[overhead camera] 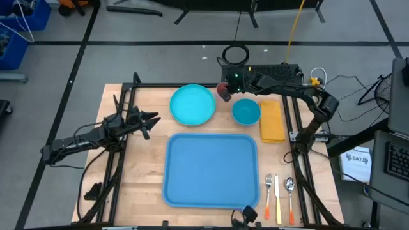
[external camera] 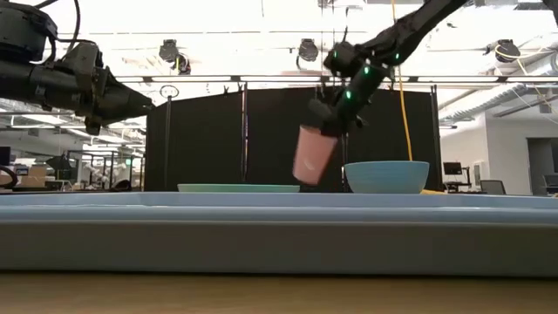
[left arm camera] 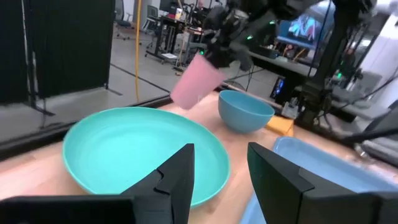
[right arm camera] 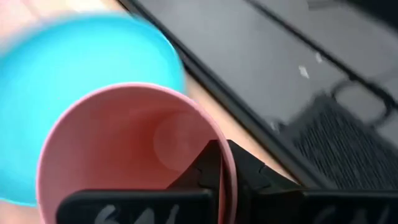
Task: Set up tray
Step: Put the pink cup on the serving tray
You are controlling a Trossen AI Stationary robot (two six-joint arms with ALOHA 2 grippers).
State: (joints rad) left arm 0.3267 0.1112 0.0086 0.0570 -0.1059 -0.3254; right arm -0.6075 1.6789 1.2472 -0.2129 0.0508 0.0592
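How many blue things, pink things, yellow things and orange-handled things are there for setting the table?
Blue or turquoise: 3 (tray, plate, bowl)
Pink: 1 (cup, held off the table by the right gripper)
Yellow: 1 (napkin)
Orange-handled cutlery: 3 (fork, knife, spoon)
Total: 8
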